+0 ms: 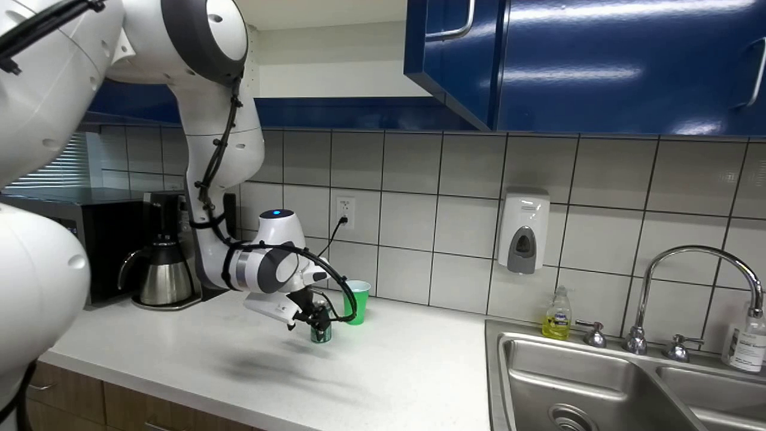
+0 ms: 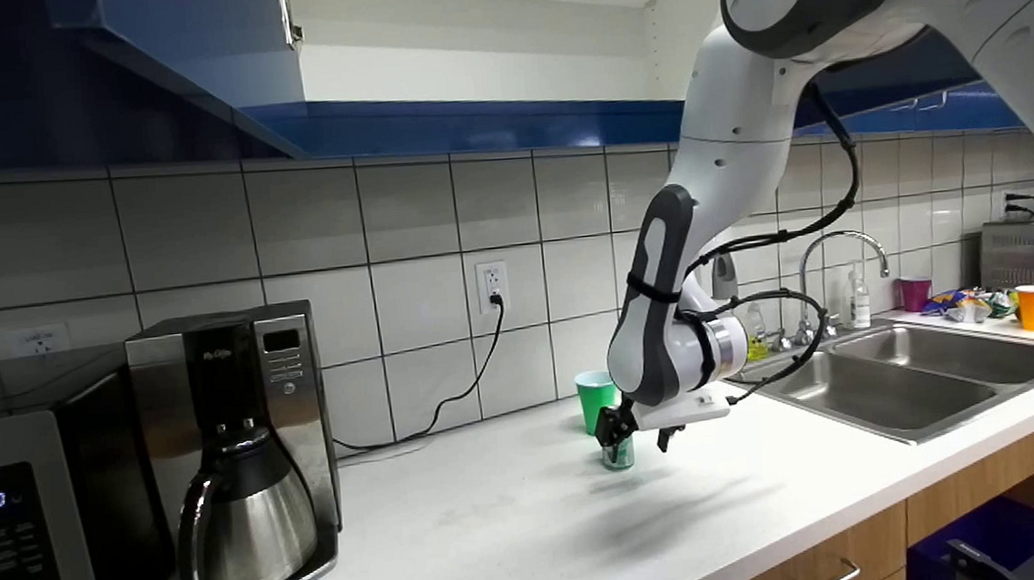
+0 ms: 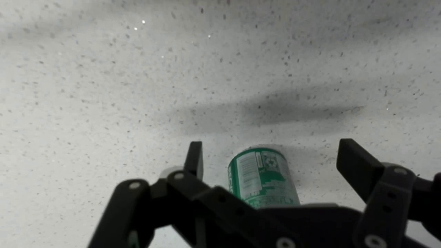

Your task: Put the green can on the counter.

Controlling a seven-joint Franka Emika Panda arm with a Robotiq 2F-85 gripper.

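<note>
The green can (image 1: 321, 336) stands upright on the off-white counter (image 1: 395, 365); it also shows under the gripper in an exterior view (image 2: 620, 456). In the wrist view the green can (image 3: 262, 175) lies between the spread fingers, nearer the left one, with a gap on both sides. The gripper's body hides its upper part there. My gripper (image 3: 271, 148) is open and empty. In both exterior views the gripper (image 1: 306, 328) (image 2: 640, 445) is low over the counter at the can and partly covers it.
A green cup (image 1: 360, 302) (image 2: 595, 395) stands close behind the can, near the tiled wall. A coffee maker (image 2: 251, 518) and microwave (image 2: 32, 506) stand at one end. The steel sink (image 1: 568, 371) with faucet (image 1: 646, 293) is at the other. An open blue cabinet door (image 1: 458, 66) hangs above.
</note>
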